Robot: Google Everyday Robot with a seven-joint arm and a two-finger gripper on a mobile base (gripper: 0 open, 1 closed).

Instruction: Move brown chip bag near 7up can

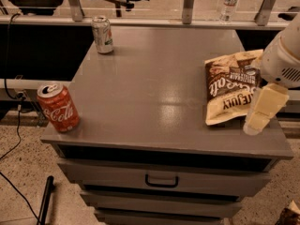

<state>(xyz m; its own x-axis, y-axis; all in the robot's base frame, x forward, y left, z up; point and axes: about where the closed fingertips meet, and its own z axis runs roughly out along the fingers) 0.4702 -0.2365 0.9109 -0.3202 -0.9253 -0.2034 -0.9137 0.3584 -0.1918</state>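
The brown chip bag (230, 87) lies flat at the right side of the grey cabinet top (154, 88), brown part toward the back, cream part toward the front. The 7up can (102, 34) stands upright at the back left corner, far from the bag. My gripper (257, 118) comes in from the right edge on a white arm (283, 55). It hangs at the bag's front right corner and overlaps the bag's right edge.
A red Coca-Cola can (58, 108) stands at the front left corner. Drawers with a dark handle (161, 181) are below the top. A rail with metal posts (189, 3), a water bottle (230, 1) and a chair are behind.
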